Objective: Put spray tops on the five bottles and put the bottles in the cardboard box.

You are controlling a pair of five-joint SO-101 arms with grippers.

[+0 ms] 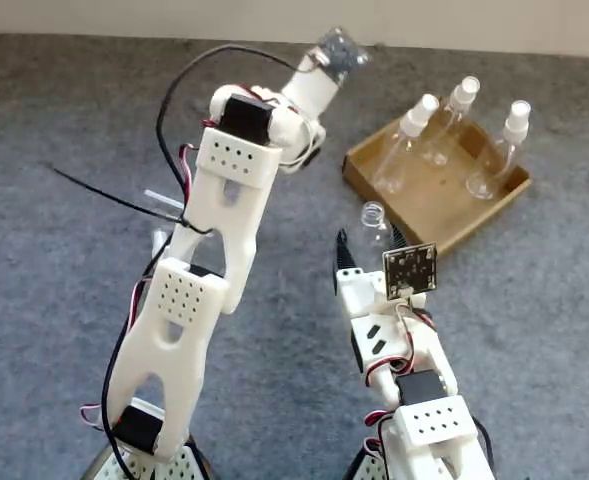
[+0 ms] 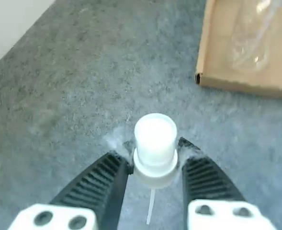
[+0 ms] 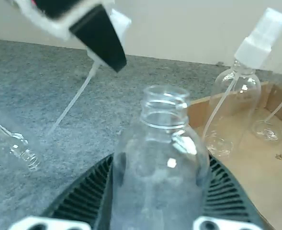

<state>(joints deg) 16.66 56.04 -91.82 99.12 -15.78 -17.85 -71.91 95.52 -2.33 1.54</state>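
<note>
Three bottles [image 1: 449, 125] with white spray tops already stand upright in the cardboard box [image 1: 360, 172], which lies on the grey tabletop [image 1: 74, 150] close to its far edge, toward the right side.

One more bottle [image 3: 157, 158], clear and without a top, is in the right claw [image 3: 160, 191]. The two black fingers are pressed on its body from both sides. It is upright with its open neck upward. In the high view this open bottle [image 1: 375, 217] is just beside the near-left corner of the box, outside it, about in the middle of the tabletop.

The left claw [image 2: 155, 155] pinches a white spray top [image 2: 155, 139]. Its fingers are closed on the collar, and the thin tube [image 2: 150, 208] hangs down from it. The claw holds the top in the air over the tabletop, near the far edge and to the left of the box. From the right wrist view the same spray top [image 3: 119, 21] is higher than the neck of the open bottle and to one side of it, not touching it. Its tube [image 3: 73, 103] slants down toward the tabletop.

A fifth bottle [image 3: 11, 143], also without a top, lies on its side on the tabletop, well apart from the box, on the left part.
</note>
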